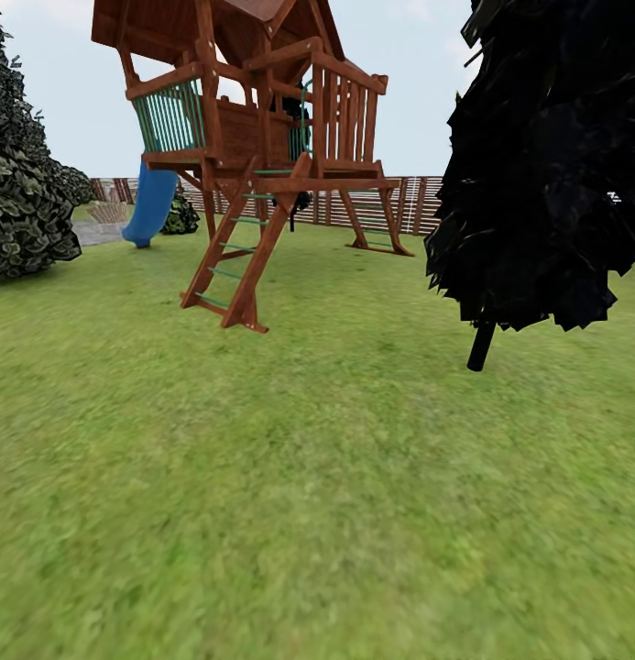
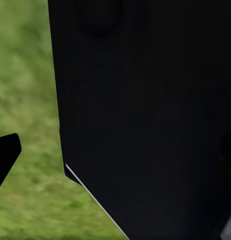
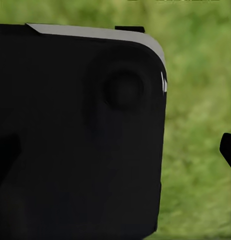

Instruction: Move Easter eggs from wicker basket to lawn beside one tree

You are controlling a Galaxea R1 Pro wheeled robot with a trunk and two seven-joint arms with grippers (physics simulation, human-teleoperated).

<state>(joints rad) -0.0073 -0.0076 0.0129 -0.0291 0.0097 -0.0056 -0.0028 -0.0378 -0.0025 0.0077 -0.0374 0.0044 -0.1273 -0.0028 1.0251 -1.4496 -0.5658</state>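
The lawn (image 1: pixel 299 477) of the garden spreads out ahead as short mottled green grass. The Easter eggs and the wicker basket are out of view. A mass of dark green, light-flecked leaves (image 1: pixel 19 183) stands at the far left with no trunk showing, so I cannot tell whether it is a tree. In the left wrist view one black fingertip (image 2: pixel 6 152) pokes in over grass beside a large black robot part (image 2: pixel 145 120). The right wrist view has a black fingertip (image 3: pixel 228 150) at its edge next to another black robot part (image 3: pixel 75 135).
A wooden playset (image 1: pixel 253 137) with a ladder (image 1: pixel 230 266) and a blue slide (image 1: pixel 150 206) stands ahead. A thin black-trunked tree with near-black foliage (image 1: pixel 546 165) rises at the right. A brown slatted fence (image 1: pixel 399 203) closes the far side, with a grey paved patch (image 1: pixel 97 231) at the far left.
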